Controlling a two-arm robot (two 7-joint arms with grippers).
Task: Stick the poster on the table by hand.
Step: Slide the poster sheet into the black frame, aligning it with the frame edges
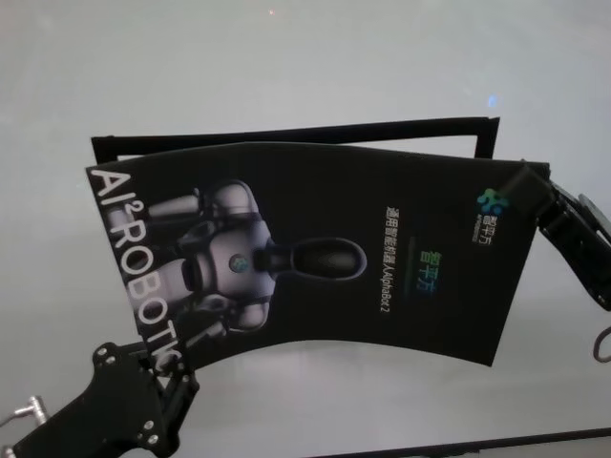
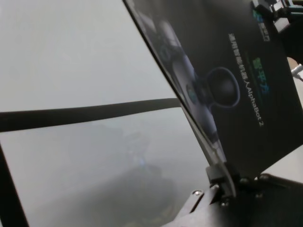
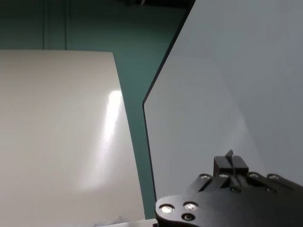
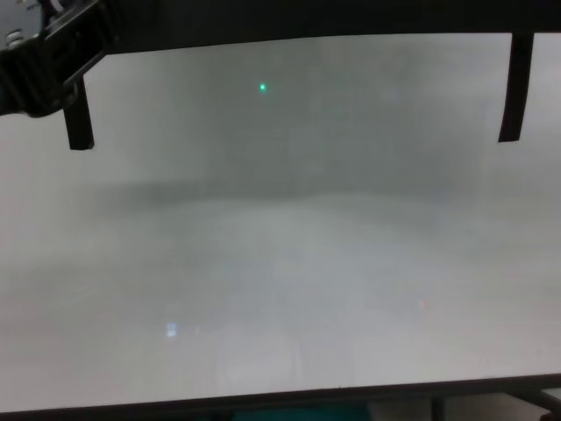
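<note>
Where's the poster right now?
The large glossy black robot poster is mid-head view, bowed above the pale grey table, between the left hand and right hand.

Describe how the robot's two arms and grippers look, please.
Both are matte black. The left gripper is boxy, built of angular linked plates with silver screw heads, and a silver metal loop sits near its wrist. The right gripper shows similar black plates, silver screws and a thin dark cable loop.

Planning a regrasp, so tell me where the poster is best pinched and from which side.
Pinch the poster at a free corner, coming edge-on from outside. It is a thin sheet bowed above the table, so only its rim can be pinched. The left hand holds the near left corner, the right hand the far right; the other two are free.
</note>
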